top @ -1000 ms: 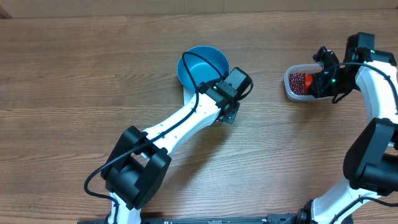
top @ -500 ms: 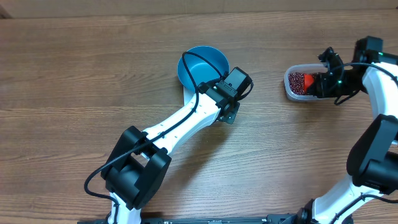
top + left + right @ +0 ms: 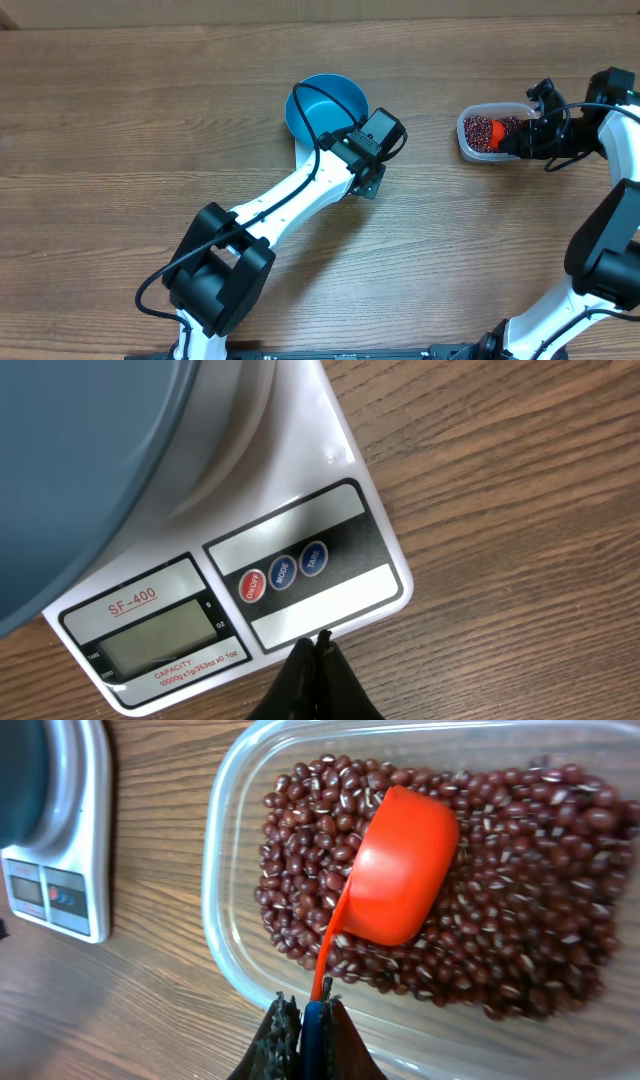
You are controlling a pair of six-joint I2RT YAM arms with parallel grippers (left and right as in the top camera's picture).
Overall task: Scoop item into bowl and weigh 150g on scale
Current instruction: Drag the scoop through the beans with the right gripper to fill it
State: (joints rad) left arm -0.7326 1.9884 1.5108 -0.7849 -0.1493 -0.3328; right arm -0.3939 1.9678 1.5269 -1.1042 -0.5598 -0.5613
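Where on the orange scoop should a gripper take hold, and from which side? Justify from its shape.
On the free end of the thin handle, approaching in line with it, opposite the cup. The scoop has a wide, rounded cup sitting in the beans; the handle is narrow and rises clear. The right gripper is shut there.

We are looking at a robot lab bench, not a lived-in kitchen. A bare wood-grain table (image 3: 120, 120) fills the whole overhead view, and two white-and-black machines trailing black cables, the left arm (image 3: 300, 195) from the lower left and the right arm (image 3: 610, 230) along the right edge, reach over it. Only kitchen ware lies there: a white scale (image 3: 330, 510), a blue bowl (image 3: 325, 105), and a clear tub (image 3: 463, 135) of red-brown beans (image 3: 540, 940) with an orange scoop (image 3: 405, 865).
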